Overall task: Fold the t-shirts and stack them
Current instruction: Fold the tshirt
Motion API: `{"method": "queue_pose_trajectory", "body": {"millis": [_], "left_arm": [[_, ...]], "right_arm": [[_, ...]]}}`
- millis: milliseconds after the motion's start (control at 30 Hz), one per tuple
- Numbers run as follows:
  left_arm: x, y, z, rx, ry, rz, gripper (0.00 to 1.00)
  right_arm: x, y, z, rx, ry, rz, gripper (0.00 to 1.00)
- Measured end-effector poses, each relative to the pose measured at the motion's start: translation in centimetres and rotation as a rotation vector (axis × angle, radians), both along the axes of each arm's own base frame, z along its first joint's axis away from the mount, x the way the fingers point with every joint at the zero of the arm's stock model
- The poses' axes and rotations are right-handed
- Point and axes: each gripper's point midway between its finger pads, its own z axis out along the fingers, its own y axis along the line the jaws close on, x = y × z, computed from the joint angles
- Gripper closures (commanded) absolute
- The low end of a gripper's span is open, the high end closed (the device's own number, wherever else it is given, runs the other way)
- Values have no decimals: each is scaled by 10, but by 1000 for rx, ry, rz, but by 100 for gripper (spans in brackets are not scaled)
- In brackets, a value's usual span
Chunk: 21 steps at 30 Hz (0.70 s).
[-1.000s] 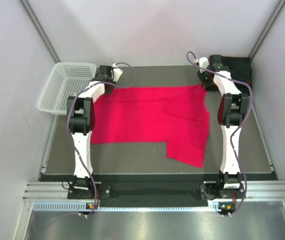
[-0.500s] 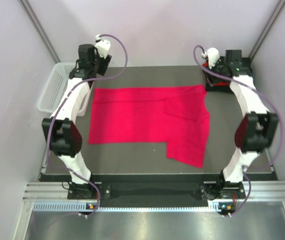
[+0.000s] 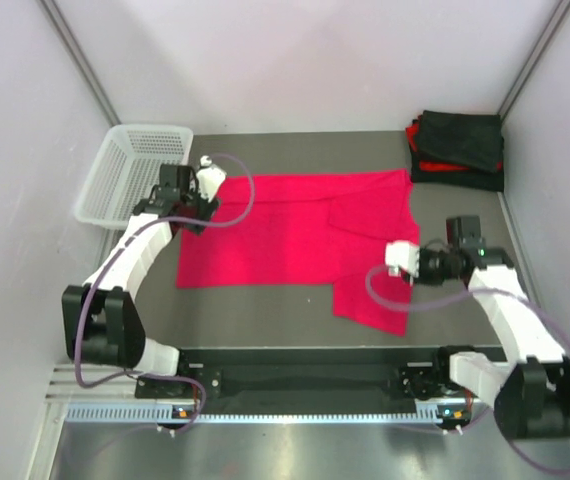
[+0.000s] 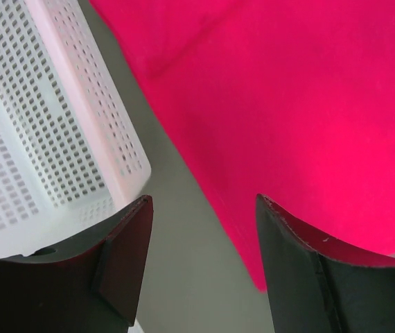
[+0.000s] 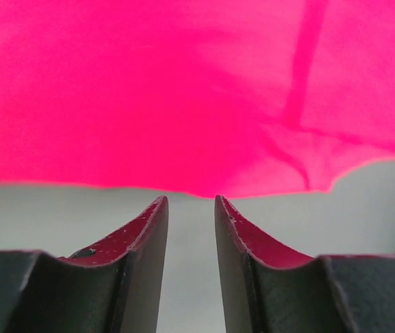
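Observation:
A crimson red t-shirt (image 3: 285,235) lies spread flat on the dark table, with one flap hanging toward the near right. My left gripper (image 3: 187,212) hovers over the shirt's left edge, open and empty. In the left wrist view (image 4: 204,198) its jaws stand wide apart over bare table, with the red cloth (image 4: 308,104) to their right. My right gripper (image 3: 397,262) is at the shirt's right edge. In the right wrist view (image 5: 190,198) its jaws stand a narrow gap apart with nothing between them, and the red hem (image 5: 183,104) lies just past the tips. Folded black shirts (image 3: 457,147) are stacked at the back right.
A white mesh basket (image 3: 130,175) stands at the back left, close to my left gripper, and shows in the left wrist view (image 4: 45,118). Grey walls enclose the table on three sides. The table (image 3: 265,310) shows bare dark surface in front of the shirt.
Both arms have swung from the far corners toward the near side. The left gripper rose and is now at the shirt's left edge, the right rose too and is at its right edge. The shirt has not moved.

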Motion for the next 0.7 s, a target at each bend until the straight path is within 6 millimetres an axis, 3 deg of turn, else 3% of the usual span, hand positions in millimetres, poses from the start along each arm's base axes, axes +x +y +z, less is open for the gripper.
{"method": "queue_pose_trajectory", "body": {"millis": [67, 200, 400, 533, 700], "left_arm": [[-13, 3, -3, 17, 8, -16, 35], [-23, 7, -6, 41, 5, -24, 35], [-23, 8, -9, 45, 5, -19, 35], [-22, 8, -9, 48, -1, -15, 35], [-21, 12, -9, 61, -4, -3, 35]], "right_arm": [[-30, 3, -10, -56, -36, 139, 68], [-70, 10, -18, -122, -64, 350, 68], [-119, 27, -29, -111, 138, 543, 68], [-138, 28, -39, -115, 260, 585, 68], [-143, 30, -53, -137, 331, 614, 68]]}}
